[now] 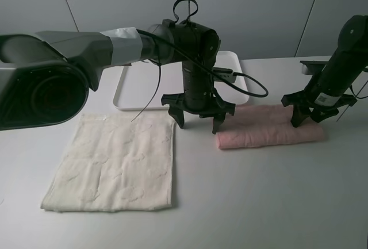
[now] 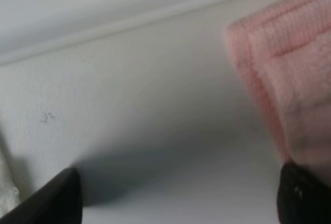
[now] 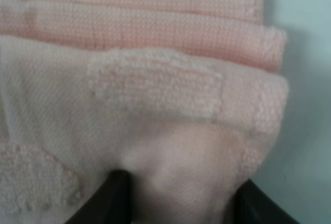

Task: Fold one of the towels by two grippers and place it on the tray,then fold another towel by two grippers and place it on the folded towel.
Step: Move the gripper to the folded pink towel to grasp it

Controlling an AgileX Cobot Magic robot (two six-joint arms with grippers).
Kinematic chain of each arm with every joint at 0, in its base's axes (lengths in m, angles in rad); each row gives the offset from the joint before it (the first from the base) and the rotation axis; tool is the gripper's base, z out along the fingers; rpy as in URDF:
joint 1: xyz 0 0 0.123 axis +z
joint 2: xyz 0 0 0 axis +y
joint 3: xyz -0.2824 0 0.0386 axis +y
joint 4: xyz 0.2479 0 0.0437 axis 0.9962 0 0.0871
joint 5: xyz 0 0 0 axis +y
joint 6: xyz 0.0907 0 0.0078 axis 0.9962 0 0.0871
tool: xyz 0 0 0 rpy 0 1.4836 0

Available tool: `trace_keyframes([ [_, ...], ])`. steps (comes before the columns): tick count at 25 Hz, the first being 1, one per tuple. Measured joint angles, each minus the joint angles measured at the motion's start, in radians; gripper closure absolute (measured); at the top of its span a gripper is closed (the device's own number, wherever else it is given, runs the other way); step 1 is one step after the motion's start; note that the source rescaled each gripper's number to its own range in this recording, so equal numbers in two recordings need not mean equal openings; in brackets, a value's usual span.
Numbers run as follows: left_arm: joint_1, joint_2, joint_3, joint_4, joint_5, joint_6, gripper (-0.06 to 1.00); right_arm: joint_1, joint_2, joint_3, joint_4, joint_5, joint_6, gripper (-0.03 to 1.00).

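Note:
The pale pink towel (image 1: 267, 129) lies folded into a long strip on the table, right of centre. My right gripper (image 1: 306, 119) stands on its right end. In the right wrist view the pink towel (image 3: 155, 79) shows stacked layers, and a bunch of cloth sits between the jaws of the right gripper (image 3: 181, 195), shut on it. My left gripper (image 1: 198, 123) hangs open just off the strip's left end, holding nothing. Its right fingertip (image 2: 302, 195) is close to the pink towel (image 2: 289, 79). The cream towel (image 1: 115, 165) lies flat at the front left. The white tray (image 1: 138, 85) sits behind, bare.
The left arm's body and cable (image 1: 241, 85) reach over the tray's right part. The cream towel's edge (image 2: 5, 188) shows beside the left fingertip (image 2: 57, 198). Bare table (image 1: 259, 203) stretches in front of the pink strip.

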Motion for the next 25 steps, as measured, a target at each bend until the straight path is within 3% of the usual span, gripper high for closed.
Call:
trace_keyframes([
  [14, 0.0, -0.037, -0.046, 0.025, 0.027, 0.098, -0.03, 0.0, 0.0, 0.0, 0.0, 0.002, -0.02, 0.52],
  [25, 0.0, -0.018, -0.083, 0.04, 0.029, 0.104, -0.03, 0.0, 0.0, 0.0, 0.006, 0.005, -0.022, 0.52],
])
